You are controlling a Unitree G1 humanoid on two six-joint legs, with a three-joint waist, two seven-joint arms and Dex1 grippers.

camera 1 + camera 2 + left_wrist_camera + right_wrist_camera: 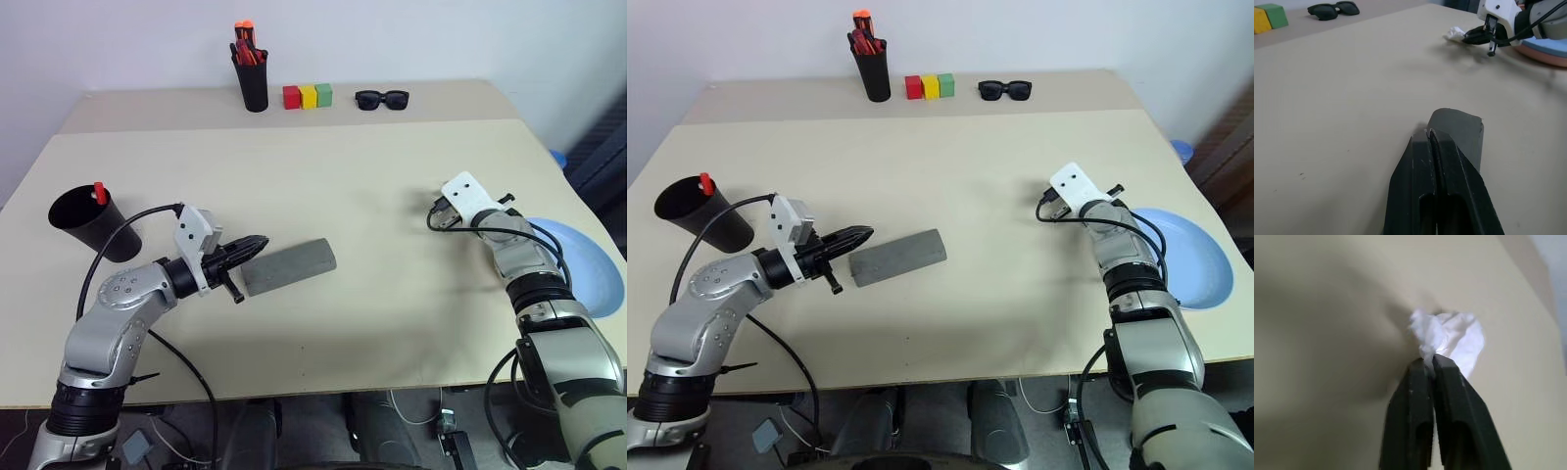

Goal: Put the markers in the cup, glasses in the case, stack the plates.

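**Right gripper pinches a paper scrap beside the plates; case lies at the left gripper's tip**

Paper, a crumpled white scrap (1449,338), is nipped at its near edge by the right gripper (1432,363), whose two black fingers are pressed together on it. It sits on the table (323,196) just beside the stacked plates (588,264), light blue on top with a pink rim showing beneath in the left wrist view, at the table's right edge.

The left gripper (257,243) is pressed shut and empty, its tip at the near end of the grey case (291,266). The case lies closed, its long axis running on from the fingers toward the right, so the left arm is much the nearer one. The black cup (93,223) stands behind that arm, a red marker (100,193) poking from it. I see no wire-rimmed glasses; they may already be in the case.
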